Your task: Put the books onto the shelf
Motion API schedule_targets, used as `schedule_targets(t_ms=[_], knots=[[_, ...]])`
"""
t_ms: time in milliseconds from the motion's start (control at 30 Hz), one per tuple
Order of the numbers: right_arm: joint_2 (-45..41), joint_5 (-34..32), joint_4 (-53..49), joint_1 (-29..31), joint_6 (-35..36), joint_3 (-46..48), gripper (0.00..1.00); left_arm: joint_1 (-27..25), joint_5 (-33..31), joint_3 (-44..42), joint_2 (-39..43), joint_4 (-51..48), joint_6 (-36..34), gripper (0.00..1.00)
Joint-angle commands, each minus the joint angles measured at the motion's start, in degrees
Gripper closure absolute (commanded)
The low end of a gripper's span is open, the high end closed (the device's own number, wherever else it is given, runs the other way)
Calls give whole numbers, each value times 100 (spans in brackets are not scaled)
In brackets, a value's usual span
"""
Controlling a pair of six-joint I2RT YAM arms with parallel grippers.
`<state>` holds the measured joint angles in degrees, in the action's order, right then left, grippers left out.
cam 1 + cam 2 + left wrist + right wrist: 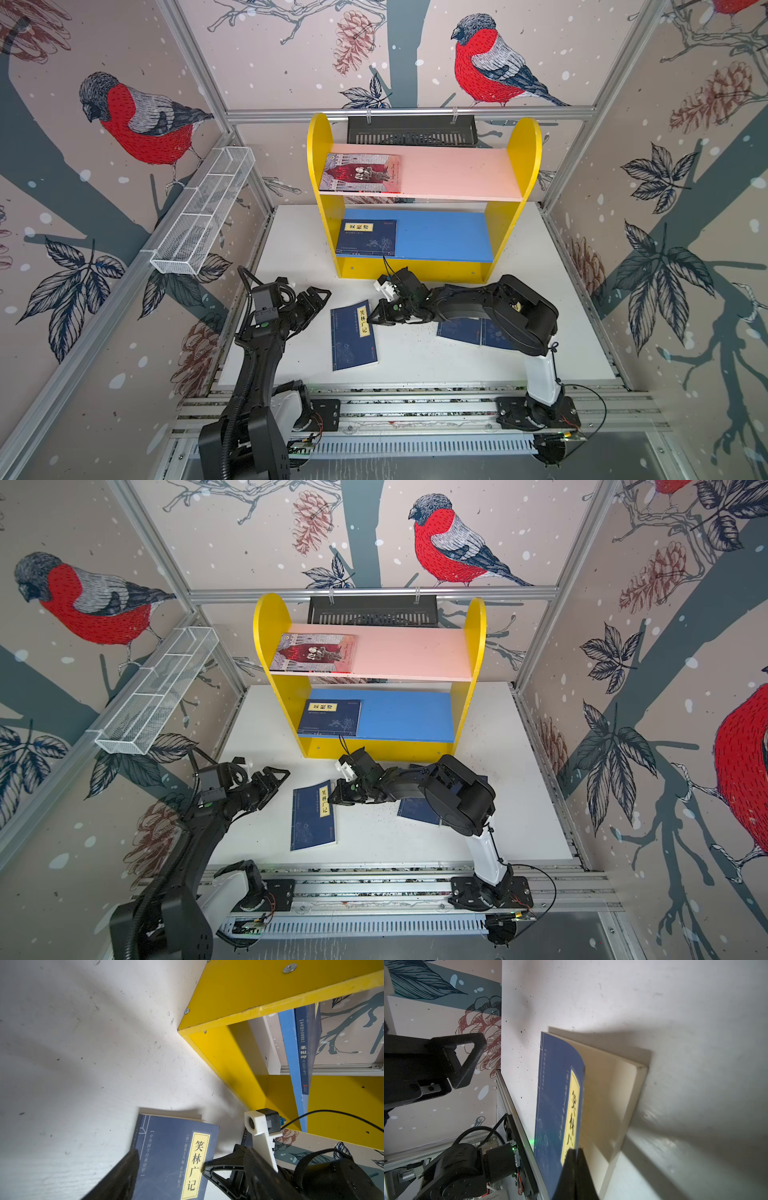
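Note:
A navy book point(353, 336) with a yellow title label lies on the white table in front of the shelf point(515, 174). My right gripper point(371, 318) is shut on the free edge of its front cover point(556, 1095), and the cover curls up off the cream pages. My left gripper point(320, 299) is open and holds nothing, just left of that book's far corner. A grey-and-red book point(360, 172) lies flat on the pink upper board. Another navy book point(366, 237) lies on the blue lower board. Two more navy books point(461, 330) lie half hidden under my right arm.
A black slotted tray point(411, 129) hangs on the back rail behind the shelf. A white wire mesh basket point(203, 212) is fixed along the left wall. The arms' mounting rail point(415, 411) runs along the table's front edge.

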<state>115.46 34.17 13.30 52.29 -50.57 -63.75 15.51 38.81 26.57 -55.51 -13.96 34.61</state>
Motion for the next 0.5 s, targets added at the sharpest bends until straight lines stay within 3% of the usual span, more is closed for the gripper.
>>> schedule_targets(t_ms=[0, 233, 400, 467], knots=[[-203, -200, -425, -113, 325, 100, 99, 12, 110, -23, -28, 275, 24, 20], [-872, -600, -979, -361, 598, 477, 95, -333, 344, -207, -317, 556, 207, 21], [-1252, -907, -1154, -414, 438, 620, 63, -795, 73, 70, -951, 189, -136, 24], [-1384, -984, -1138, -407, 311, 723, 57, -834, -72, 111, -1187, 83, -198, 25]])
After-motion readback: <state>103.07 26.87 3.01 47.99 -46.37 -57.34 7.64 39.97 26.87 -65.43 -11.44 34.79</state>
